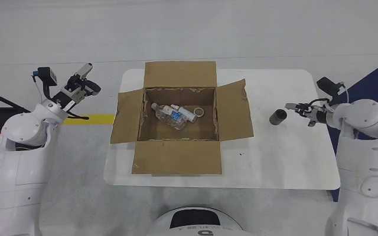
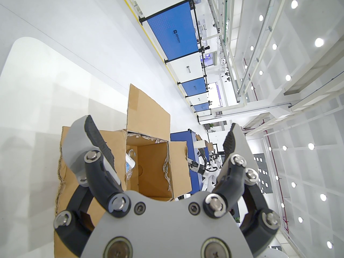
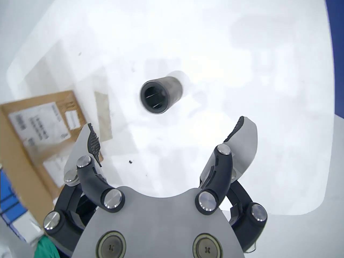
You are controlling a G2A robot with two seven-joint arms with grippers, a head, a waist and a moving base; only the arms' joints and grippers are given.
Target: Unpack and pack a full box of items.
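Note:
An open cardboard box stands mid-table with all flaps spread; it also shows as the box and the box flap. Inside lie a clear plastic bottle, a white tube and a tape roll. A dark cylindrical cup stands on the table right of the box, seen as the cup in the right wrist view. My right gripper is open just right of the cup, its fingers apart. My left gripper hangs open off the table's left side, gripper empty.
The white table has free surface right of and in front of the box. A yellow floor line runs left of the table. Blue partition panels stand far behind in the room.

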